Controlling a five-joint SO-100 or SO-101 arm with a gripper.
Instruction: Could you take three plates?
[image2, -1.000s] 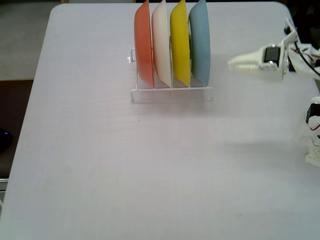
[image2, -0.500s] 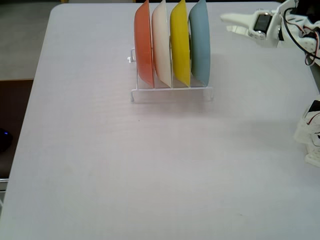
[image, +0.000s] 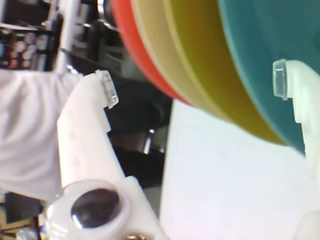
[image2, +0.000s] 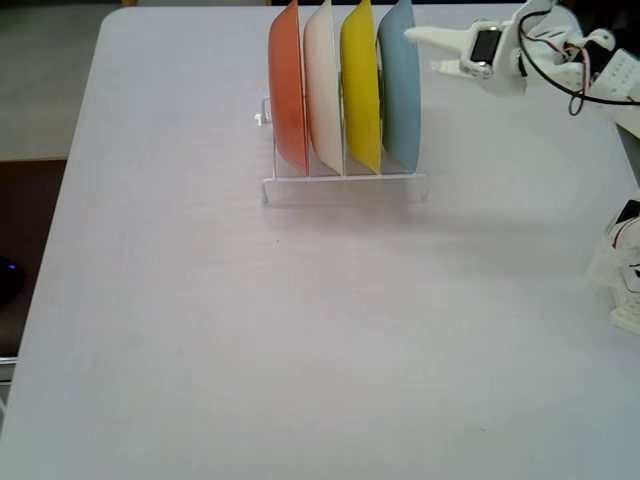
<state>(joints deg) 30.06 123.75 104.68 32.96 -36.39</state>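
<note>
Near the table's (image2: 200, 330) far edge, a white wire rack (image2: 343, 186) holds four plates on edge: orange plate (image2: 287, 95), cream-white plate (image2: 322, 90), yellow plate (image2: 359, 88), light blue plate (image2: 400, 88). The gripper (image2: 425, 48) hovers just beside the blue one, jaws apart, holding nothing.

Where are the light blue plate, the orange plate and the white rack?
light blue plate (image2: 401, 95), fixed view, on its outer face.
orange plate (image2: 287, 95), fixed view, on its curved face.
white rack (image2: 345, 183), fixed view, on its front base bar.
</note>
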